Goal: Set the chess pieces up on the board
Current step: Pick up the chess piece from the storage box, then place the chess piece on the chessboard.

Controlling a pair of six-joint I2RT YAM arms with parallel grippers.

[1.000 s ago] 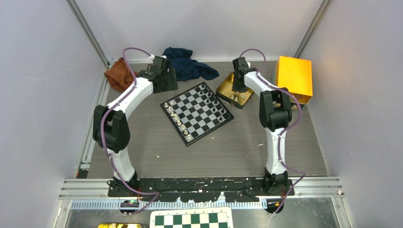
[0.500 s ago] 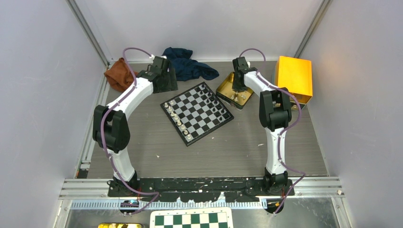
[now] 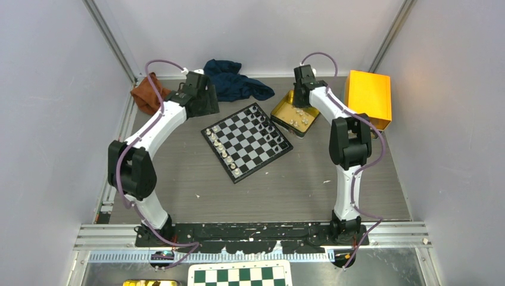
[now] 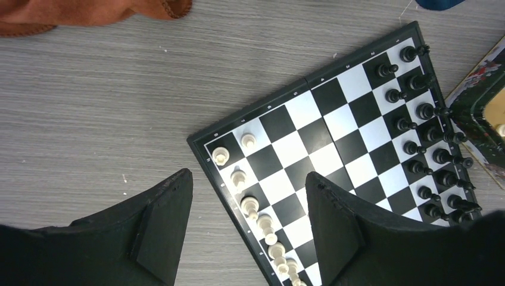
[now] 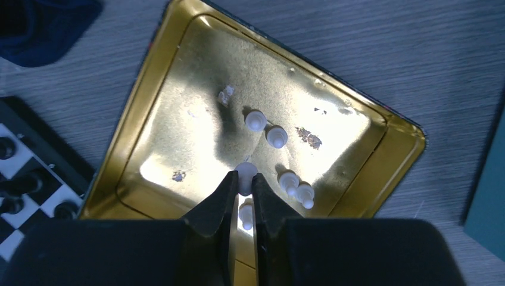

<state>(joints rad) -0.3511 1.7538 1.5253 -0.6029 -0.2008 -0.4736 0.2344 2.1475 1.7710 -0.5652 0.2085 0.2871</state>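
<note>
The board (image 3: pixel 246 142) lies tilted at mid-table. A row of white chess pieces (image 4: pixel 250 205) lines its left edge, and black chess pieces (image 4: pixel 426 111) fill its right edge. My left gripper (image 4: pixel 248 174) hovers open over the board's left corner, holding nothing. Right of the board is a gold tin (image 5: pixel 178 137) with several loose white pieces (image 5: pixel 276 137). My right gripper (image 5: pixel 244 177) is above the tin, shut on a white pawn (image 5: pixel 246 171) pinched at its fingertips. Another white piece (image 5: pixel 245 214) lies under the fingers.
A rust-brown cloth (image 3: pixel 146 94) and a navy cloth (image 3: pixel 235 80) lie at the back left. A yellow box (image 3: pixel 369 98) stands right of the tin (image 3: pixel 283 110). A green-and-white checkered sheet (image 3: pixel 241 275) lies in front of the arm bases.
My right gripper has closed on a white pawn in the tin and drawn slightly back. The left arm's elbow has swung left, and its gripper has stayed open.
</note>
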